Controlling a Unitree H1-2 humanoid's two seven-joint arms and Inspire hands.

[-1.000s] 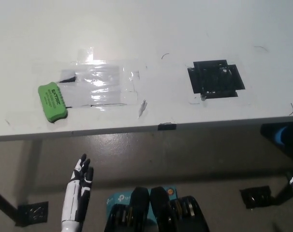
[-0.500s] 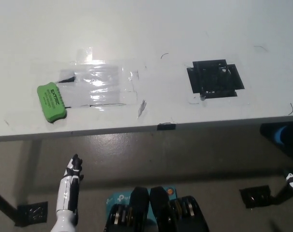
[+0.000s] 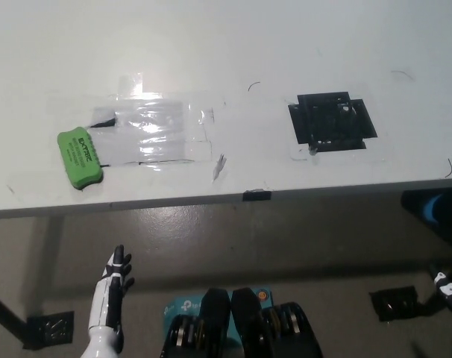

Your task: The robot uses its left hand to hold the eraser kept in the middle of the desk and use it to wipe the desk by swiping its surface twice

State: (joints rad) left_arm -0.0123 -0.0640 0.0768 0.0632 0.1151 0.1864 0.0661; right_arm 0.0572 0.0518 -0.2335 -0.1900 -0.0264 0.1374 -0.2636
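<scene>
The tabletop (image 3: 233,45) is mostly bare, so there's loads of room to come in over the near edge from 6 o'clock. The only thing sticking up is the green eraser (image 3: 80,156) out at 9 o'clock; the clear tape patch (image 3: 162,130) beside it and the black tape square (image 3: 332,121) toward 2 o'clock lie flat. The left robot hand (image 3: 110,287) sits below the edge at 7 o'clock, nothing between it and the eraser.
</scene>
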